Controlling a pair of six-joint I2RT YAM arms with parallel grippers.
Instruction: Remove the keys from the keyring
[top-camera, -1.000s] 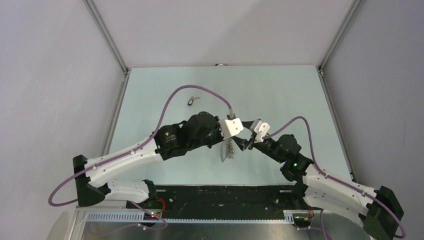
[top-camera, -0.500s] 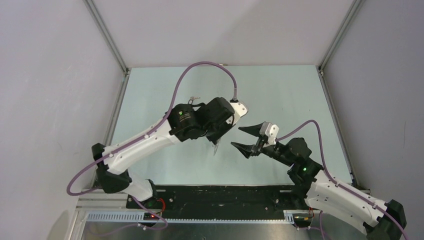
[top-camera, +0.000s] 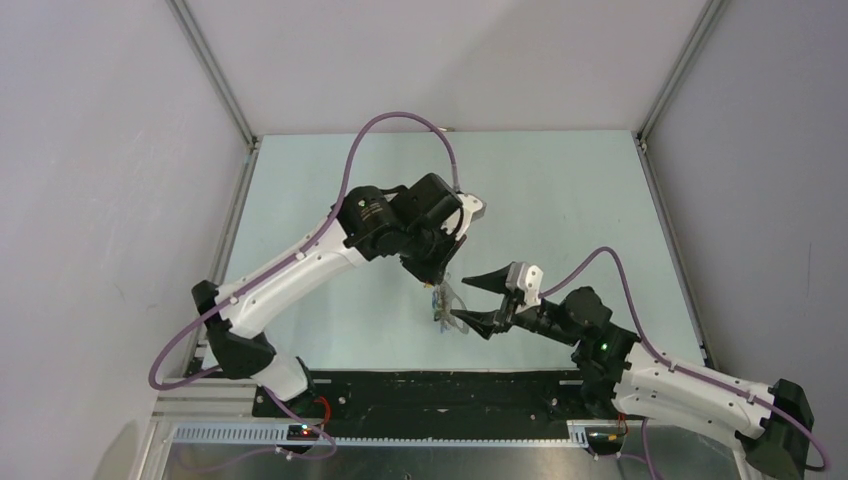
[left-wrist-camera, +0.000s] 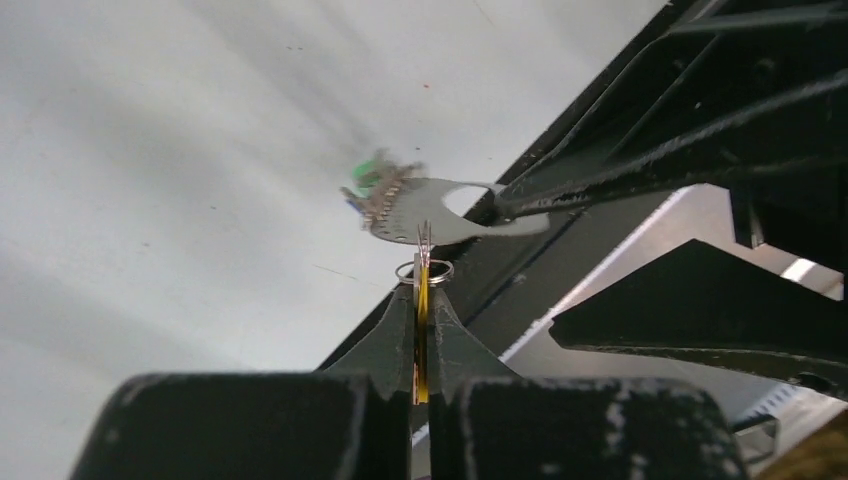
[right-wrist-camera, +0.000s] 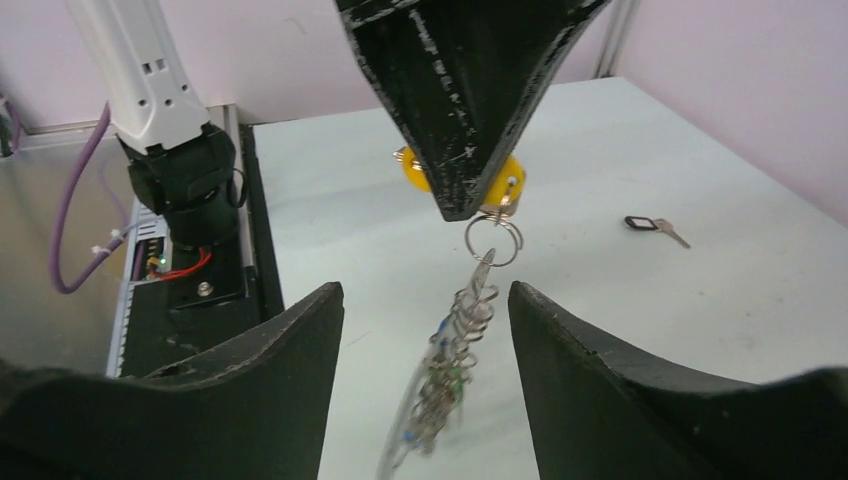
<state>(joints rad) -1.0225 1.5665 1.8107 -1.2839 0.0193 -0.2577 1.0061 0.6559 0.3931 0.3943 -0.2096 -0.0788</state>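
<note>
Moved: right hand (top-camera: 465, 300) came in beside keyring (left-wrist-camera: 410, 215).
Left hand (top-camera: 435, 278): clamped on yellow tag (right-wrist-camera: 512, 178); keyring and keys (left-wrist-camera: 372, 185) hang beneath, above desk (right-wrist-camera: 700, 300).
Right hand: wide, fingers (right-wrist-camera: 290, 350) flanking keyring.

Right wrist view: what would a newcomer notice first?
The left gripper pinching a yellow tag at top centre, with the keyring and its keys dangling below it. The right gripper stands open facing that bundle, and a black-headed key lies alone on the table at right.
</note>
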